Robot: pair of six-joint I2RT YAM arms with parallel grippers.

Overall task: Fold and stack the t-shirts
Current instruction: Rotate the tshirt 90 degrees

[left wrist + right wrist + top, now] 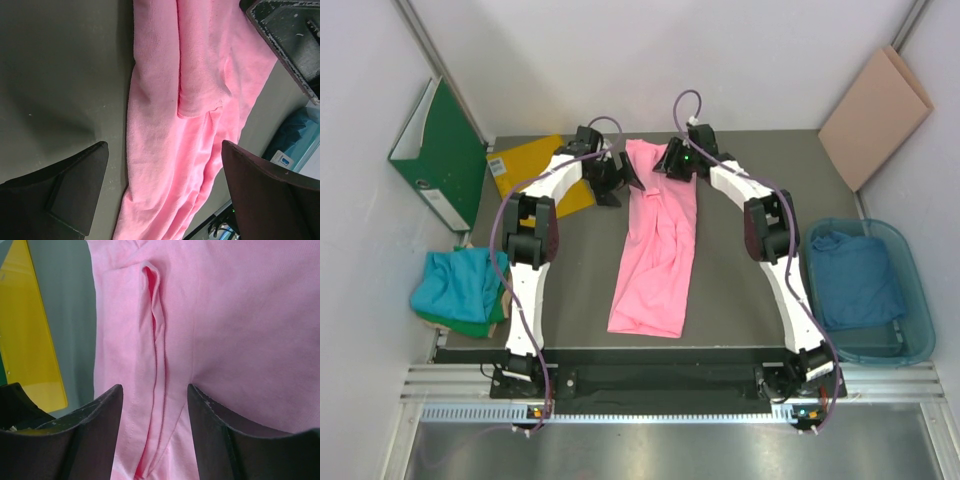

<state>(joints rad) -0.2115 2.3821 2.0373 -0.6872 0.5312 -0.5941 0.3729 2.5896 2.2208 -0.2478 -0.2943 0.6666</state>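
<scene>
Top view: pink t-shirt [655, 250] far right corner hidden behind right gripper [667, 160]; what looks like a green t-shirt [470, 327] mostly buried under teal t-shirt [455, 283]; yellow sheet [30, 340] cropped at the right wrist view's edge.

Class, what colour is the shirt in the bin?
The shirt is dark blue; top external view shows it best.

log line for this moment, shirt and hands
pink t-shirt: folded lengthwise | left hand: open over its far end | right hand: open over its far end | dark blue t-shirt: in blue bin
</scene>
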